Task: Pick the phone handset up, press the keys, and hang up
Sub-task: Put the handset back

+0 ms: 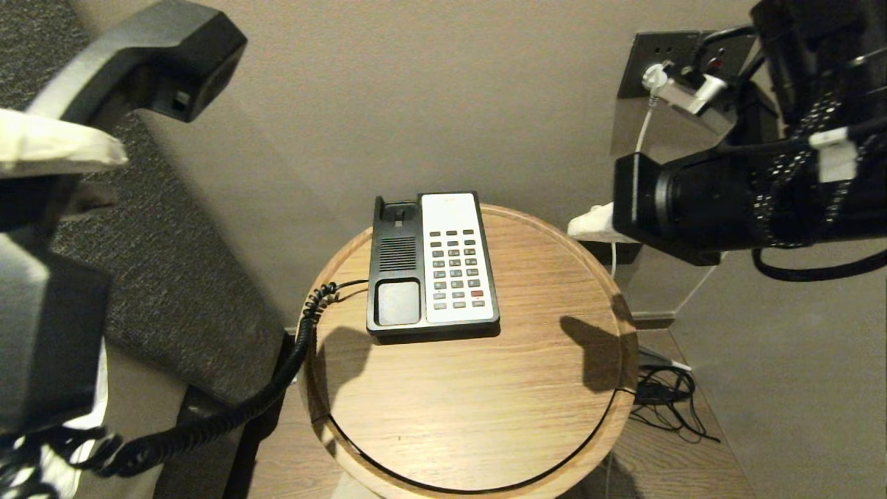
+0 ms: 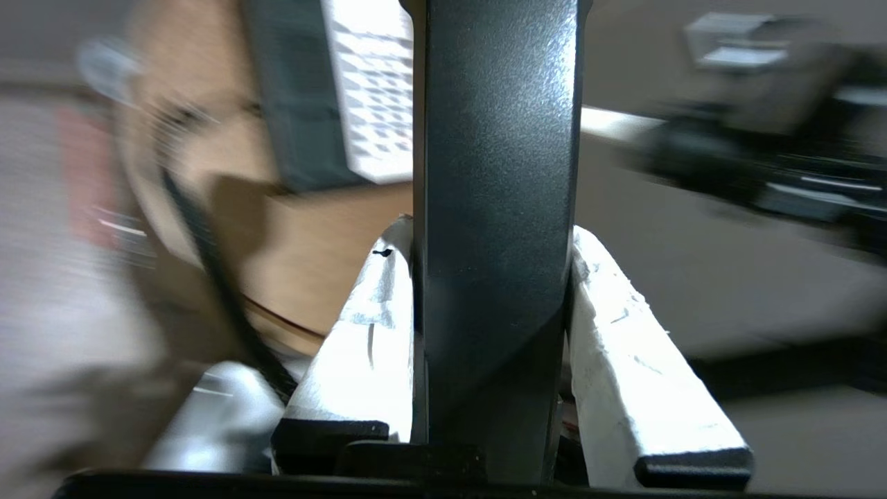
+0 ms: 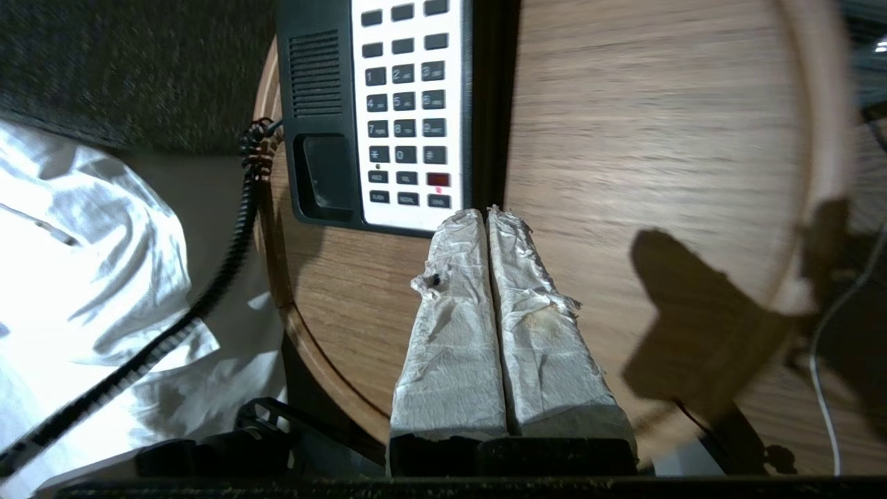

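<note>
The black phone handset (image 1: 149, 59) is lifted high at the left, off its base, and my left gripper (image 1: 69, 142) is shut on its middle. In the left wrist view the handset (image 2: 495, 138) stands between the two white-wrapped fingers (image 2: 367, 326). Its coiled cord (image 1: 277, 378) hangs down past the table edge to the black-and-white phone base (image 1: 395, 267), whose cradle is empty. The keys (image 1: 455, 267) face up. My right gripper (image 3: 487, 213) is shut and empty, hovering just short of the base's near edge (image 3: 388, 215), to the right of it in the head view (image 1: 592, 225).
The base sits on a round wooden table (image 1: 485, 402) with a raised rim. A grey upholstered surface (image 1: 180, 277) is at the left, and a wall socket (image 1: 665, 59) with a white plug at the right. Loose cables (image 1: 665, 405) lie on the floor.
</note>
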